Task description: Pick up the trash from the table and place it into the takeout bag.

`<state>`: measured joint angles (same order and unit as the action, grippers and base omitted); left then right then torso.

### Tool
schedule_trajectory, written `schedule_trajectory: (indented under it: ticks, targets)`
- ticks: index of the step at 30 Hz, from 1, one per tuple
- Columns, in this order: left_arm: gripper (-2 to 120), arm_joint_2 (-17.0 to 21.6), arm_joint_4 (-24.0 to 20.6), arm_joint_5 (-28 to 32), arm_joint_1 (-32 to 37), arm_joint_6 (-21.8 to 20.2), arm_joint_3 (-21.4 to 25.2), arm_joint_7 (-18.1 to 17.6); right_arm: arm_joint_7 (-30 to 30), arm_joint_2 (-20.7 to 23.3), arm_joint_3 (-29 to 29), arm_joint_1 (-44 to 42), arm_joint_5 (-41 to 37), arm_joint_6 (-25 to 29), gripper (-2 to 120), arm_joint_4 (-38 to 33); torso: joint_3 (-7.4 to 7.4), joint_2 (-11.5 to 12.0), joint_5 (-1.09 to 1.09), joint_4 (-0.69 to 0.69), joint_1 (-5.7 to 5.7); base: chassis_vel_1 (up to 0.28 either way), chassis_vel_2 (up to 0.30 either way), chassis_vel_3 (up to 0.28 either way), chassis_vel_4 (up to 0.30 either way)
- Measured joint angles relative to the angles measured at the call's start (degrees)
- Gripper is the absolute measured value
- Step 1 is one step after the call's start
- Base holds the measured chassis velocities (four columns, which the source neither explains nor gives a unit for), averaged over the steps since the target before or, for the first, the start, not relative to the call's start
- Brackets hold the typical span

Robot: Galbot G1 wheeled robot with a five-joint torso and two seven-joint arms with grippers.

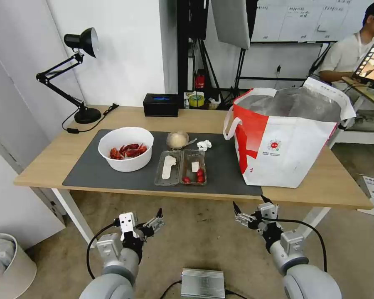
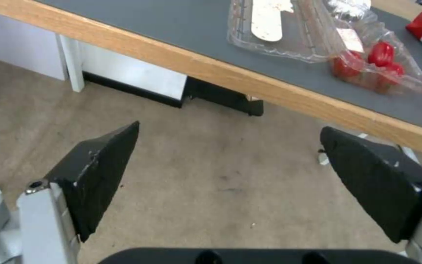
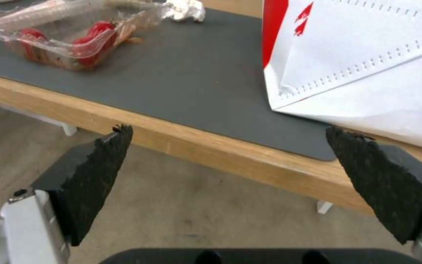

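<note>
While both grippers — left gripper (image 1: pixel 147 222), right gripper (image 1: pixel 249 207) — hang spread below the table (image 1: pixel 50 166) edge, floor lies open.

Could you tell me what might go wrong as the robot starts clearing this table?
1. The open clamshell box is thin and flexible; lifting it could spill the tomatoes.
2. Tilting the bowl may drop crayfish shells.
3. The takeout bag is soft-sided; a nudge could shift it.
</note>
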<state>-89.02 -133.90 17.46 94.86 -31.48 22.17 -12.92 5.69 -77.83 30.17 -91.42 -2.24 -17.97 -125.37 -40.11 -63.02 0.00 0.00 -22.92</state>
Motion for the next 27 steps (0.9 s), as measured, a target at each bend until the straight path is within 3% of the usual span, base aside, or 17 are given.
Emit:
schedule_trajectory:
  ticks: [21,27]
  targets:
    - [100,-0.1,-1.3,0.1,1.4,2.2,0.8,1.2,-0.2,-0.2,-0.7,0.5,0.2,0.0,100,0.2,0.00,0.0,0.00,0.00,0.00,0.000,0.000,0.000,0.000]
    - [100,-0.1,-0.2,3.1,-0.1,4.1,0.4,1.3,-0.2,0.2,-0.7,0.9,-0.5,0.2,100,0.2,0.00,0.0,0.00,0.00,0.00,0.000,0.000,0.000,0.000]
